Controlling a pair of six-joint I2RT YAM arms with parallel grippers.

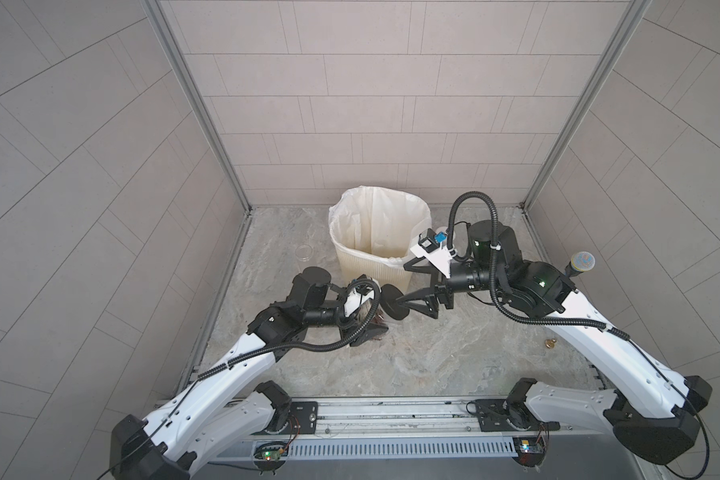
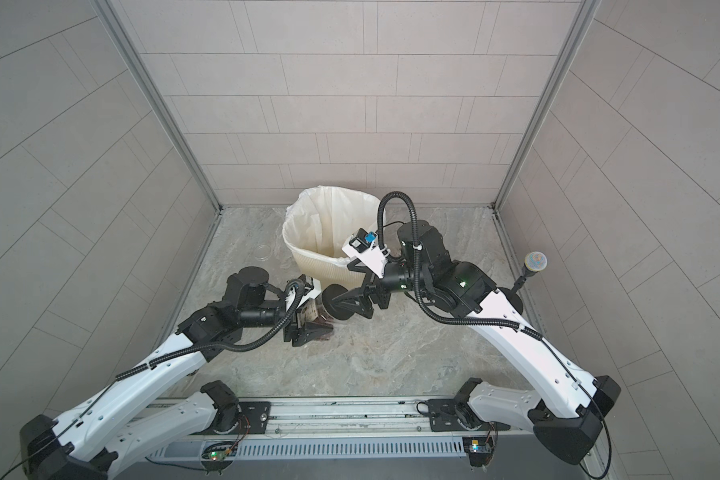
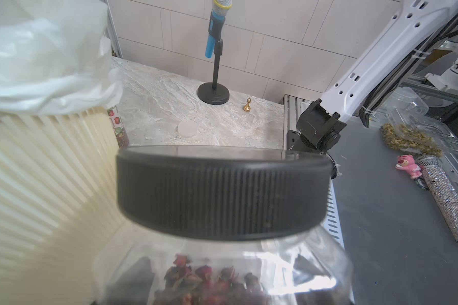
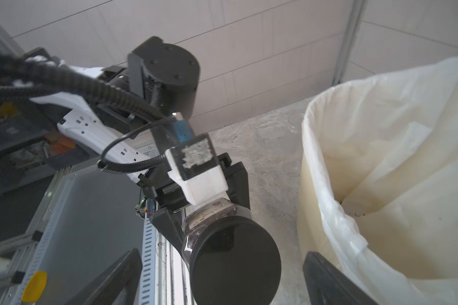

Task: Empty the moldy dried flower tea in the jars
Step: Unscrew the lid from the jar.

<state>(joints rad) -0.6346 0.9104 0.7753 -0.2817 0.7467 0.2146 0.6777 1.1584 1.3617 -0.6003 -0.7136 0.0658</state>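
Note:
My left gripper (image 1: 368, 330) is shut on the body of the squat clear jar (image 2: 312, 316), holding it tipped on its side in front of the bin. The jar's black ribbed lid (image 1: 393, 302) (image 3: 222, 190) is on and faces the right arm. Moldy dried flower tea (image 3: 209, 281), reddish buds, lies inside the jar. My right gripper (image 4: 222, 280) stands open around the lid (image 4: 236, 261), with each finger a clear gap away from it. A small jar with a red-white label (image 3: 118, 126) stands to the right of the bin, mostly hidden.
The cream ribbed bin (image 1: 371, 270) (image 2: 325, 268) with a white liner stands just behind both grippers. A clear round glass piece (image 1: 304, 252) lies left of it. A microphone on a stand (image 1: 582, 262), a gold pawn (image 1: 550, 343) and a loose white lid (image 3: 187, 129) are at the right.

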